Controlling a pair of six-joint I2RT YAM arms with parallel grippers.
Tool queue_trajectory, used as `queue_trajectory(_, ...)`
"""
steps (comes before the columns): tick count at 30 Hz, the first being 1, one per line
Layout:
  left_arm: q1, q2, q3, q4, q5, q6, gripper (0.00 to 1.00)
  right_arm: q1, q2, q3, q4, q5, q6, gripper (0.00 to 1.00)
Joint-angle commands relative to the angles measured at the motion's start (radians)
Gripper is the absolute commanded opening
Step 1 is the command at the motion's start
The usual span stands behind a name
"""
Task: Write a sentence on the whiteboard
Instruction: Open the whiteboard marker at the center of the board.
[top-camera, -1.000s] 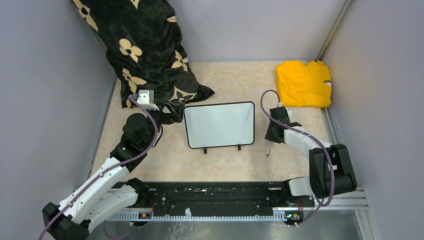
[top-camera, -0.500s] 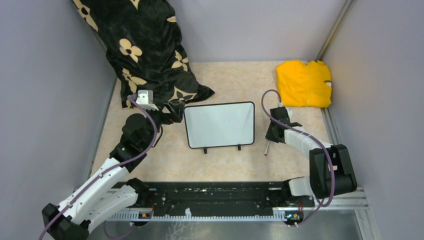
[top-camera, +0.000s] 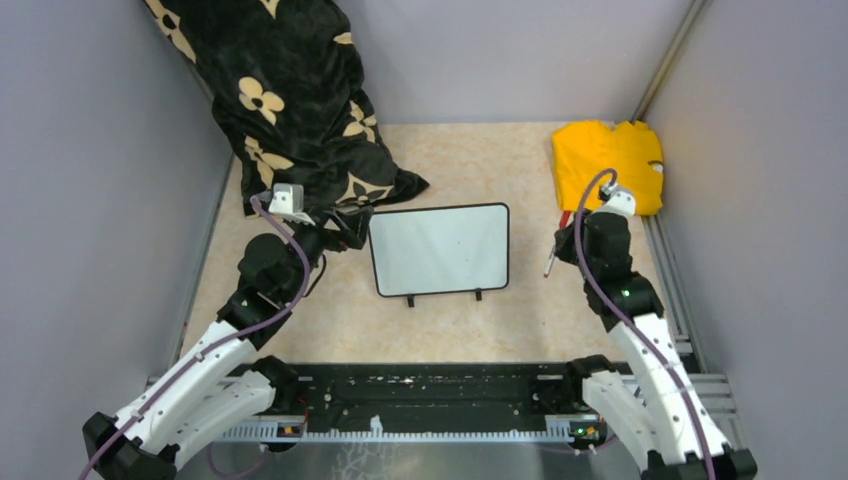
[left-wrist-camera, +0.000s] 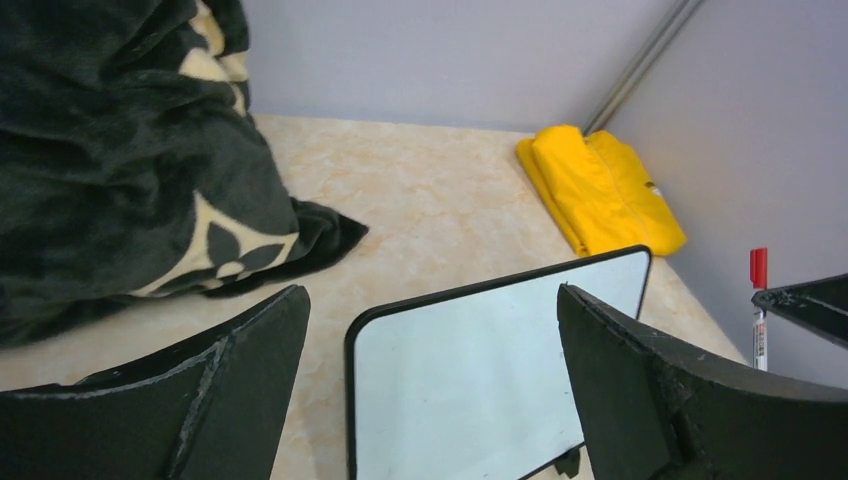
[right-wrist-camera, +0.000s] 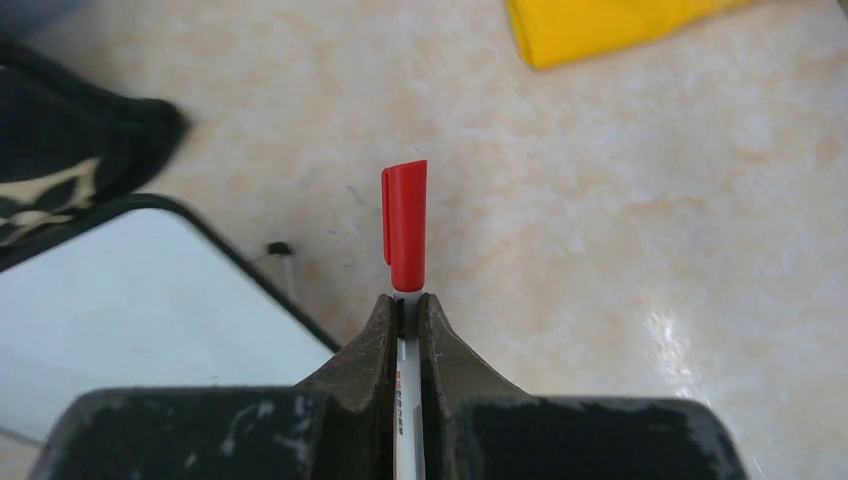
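Observation:
The whiteboard stands propped up in the middle of the table, black-framed, its two small feet toward me. Its face is blank white; no sentence shows on it. My left gripper hovers at the board's left edge, open wide, its fingers either side of the board's near corner in the left wrist view. My right gripper is to the right of the board, shut on a white marker with a red cap. The capped marker also shows upright in the left wrist view.
A black blanket with cream flowers is heaped at the back left, its hem close to the board's far left corner. A folded yellow cloth lies at the back right, just beyond my right wrist. Grey walls close in on three sides.
My right gripper shut on the marker lying right of the board, lifted it and swung back toward the yellow cloth. The left arm has hardly moved.

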Motion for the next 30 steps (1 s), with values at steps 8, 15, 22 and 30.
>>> queue_trajectory(8, -0.015, 0.017, -0.041, 0.271, 0.650, 0.002, 0.99, 0.154, -0.210, 0.109, 0.184, -0.673, -0.184, 0.00)
queue_trajectory(15, -0.015, 0.097, -0.002, 0.414, 0.931, -0.223, 0.99, 0.315, -0.156, 0.092, 0.347, -0.768, -0.136, 0.00)
queue_trajectory(22, -0.016, 0.134, 0.014, 0.445, 0.953, -0.311, 0.99, 0.548, -0.035, 0.048, 0.554, -0.667, -0.121, 0.00)
queue_trajectory(30, -0.016, 0.184, 0.020, 0.468, 0.998, -0.373, 0.99, 0.633, 0.063, 0.038, 0.672, -0.621, -0.107, 0.00)
